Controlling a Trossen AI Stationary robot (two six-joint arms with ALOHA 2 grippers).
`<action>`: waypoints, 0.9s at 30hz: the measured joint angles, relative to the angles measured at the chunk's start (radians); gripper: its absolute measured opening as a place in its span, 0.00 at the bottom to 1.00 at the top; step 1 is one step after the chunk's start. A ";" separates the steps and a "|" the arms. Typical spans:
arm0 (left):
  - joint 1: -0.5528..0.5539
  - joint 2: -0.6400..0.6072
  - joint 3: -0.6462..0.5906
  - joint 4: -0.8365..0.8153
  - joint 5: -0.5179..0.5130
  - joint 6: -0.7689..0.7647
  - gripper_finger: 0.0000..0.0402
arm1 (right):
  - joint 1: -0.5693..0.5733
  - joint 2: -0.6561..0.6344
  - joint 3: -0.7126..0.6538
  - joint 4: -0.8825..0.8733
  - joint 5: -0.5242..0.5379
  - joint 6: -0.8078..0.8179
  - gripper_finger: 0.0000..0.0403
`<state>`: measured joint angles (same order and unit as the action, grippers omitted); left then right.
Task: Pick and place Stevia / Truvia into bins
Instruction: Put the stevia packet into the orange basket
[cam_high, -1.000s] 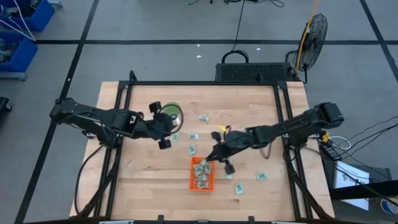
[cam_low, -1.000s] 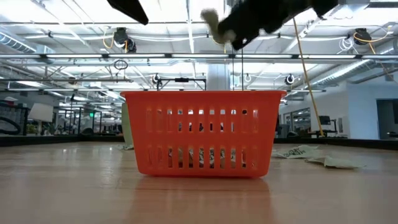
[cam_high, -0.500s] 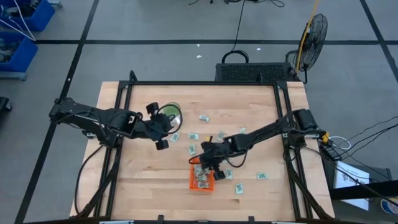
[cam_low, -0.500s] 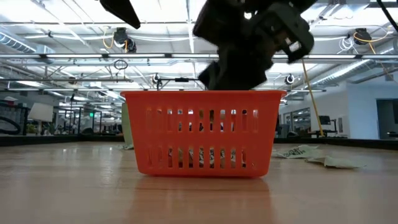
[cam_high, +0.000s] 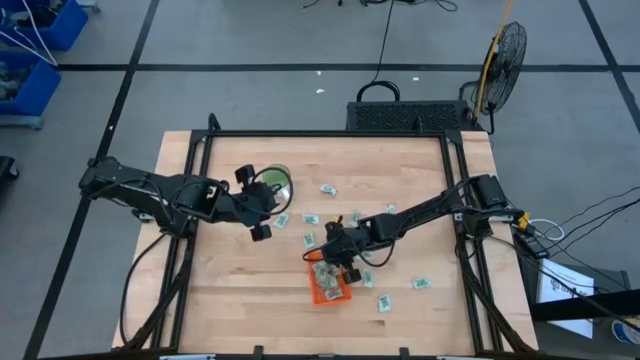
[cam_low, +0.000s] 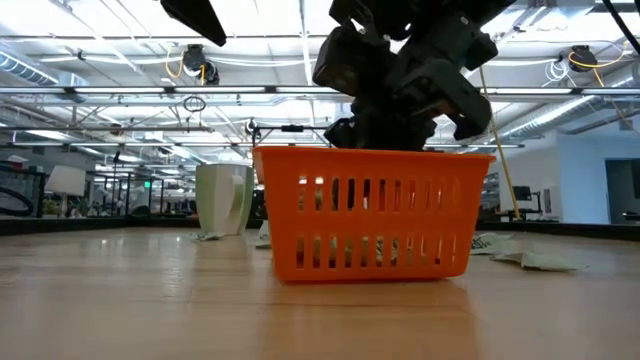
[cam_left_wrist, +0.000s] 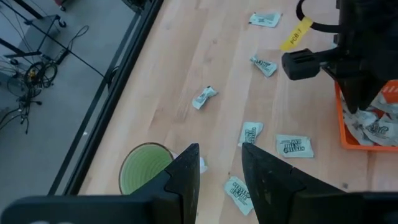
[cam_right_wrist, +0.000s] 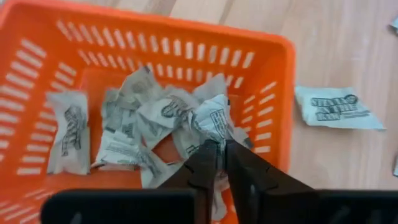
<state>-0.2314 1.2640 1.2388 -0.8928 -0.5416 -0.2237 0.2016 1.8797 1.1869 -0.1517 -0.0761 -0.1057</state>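
Roughly six sachets (cam_right_wrist: 155, 134) fill one orange tray (cam_right_wrist: 261, 56).

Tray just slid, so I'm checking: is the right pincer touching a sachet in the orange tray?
Touching. In the right wrist view the right pincer pinches a crumpled sachet between its fingertips, inside the orange tray.

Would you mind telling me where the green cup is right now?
In the high view, the green cup stands on the table's left half, beside the left hand, with a sachet nearby.
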 joint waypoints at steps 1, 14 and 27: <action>0.000 0.000 0.000 0.000 0.000 0.000 0.32 | 0.001 0.000 0.000 -0.001 -0.001 -0.011 0.11; 0.001 0.000 0.000 -0.002 0.001 -0.018 0.32 | 0.003 -0.146 -0.001 -0.050 -0.001 -0.056 0.23; 0.001 0.000 0.000 0.001 0.009 -0.023 0.32 | 0.003 -0.455 -0.282 -0.166 0.003 0.267 0.27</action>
<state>-0.2306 1.2640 1.2388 -0.8917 -0.5323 -0.2466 0.2047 1.4249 0.9047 -0.3181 -0.0734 0.1612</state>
